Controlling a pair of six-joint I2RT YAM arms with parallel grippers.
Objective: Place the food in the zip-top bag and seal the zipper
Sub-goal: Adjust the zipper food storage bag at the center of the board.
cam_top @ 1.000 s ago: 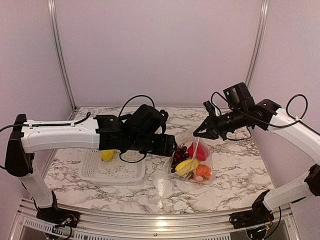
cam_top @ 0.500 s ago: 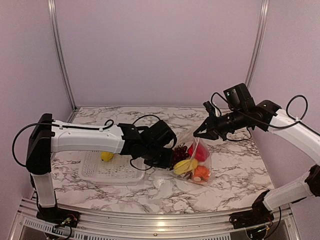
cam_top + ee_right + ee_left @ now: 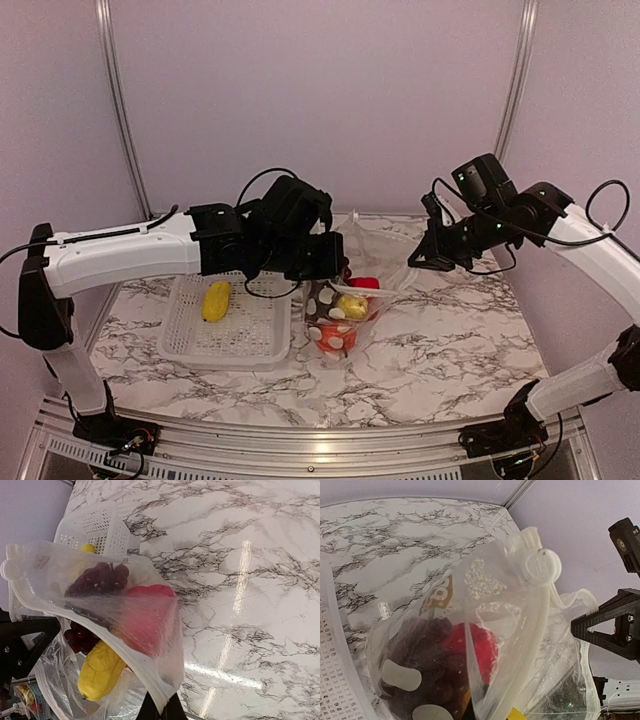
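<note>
Top view: the zip-top bag [image 3: 350,292] hangs slung between the two sets of jaws. The left gripper [image 3: 338,262] is pinched on one mouth edge and the right gripper [image 3: 414,262] on the other. The food [image 3: 338,318] sags below and between them. One yellow piece [image 3: 215,300] lies in the basket [image 3: 245,345], outboard of the left jaws.

Left wrist: own fingertips just in frame at the bottom edge. The zipper [image 3: 536,630] runs just ahead of the jaws, with the red pepper [image 3: 481,645] and grapes [image 3: 422,672] under it.

Right wrist: fingers [image 3: 150,711] are clamped on a thin fold of bag edge, and the banana piece [image 3: 100,672] hangs beyond the tips.

Handling: the film looks thin, limp and slick, and the load light but shifty. Best taken by the stiffer zipper strip near its ends.
</note>
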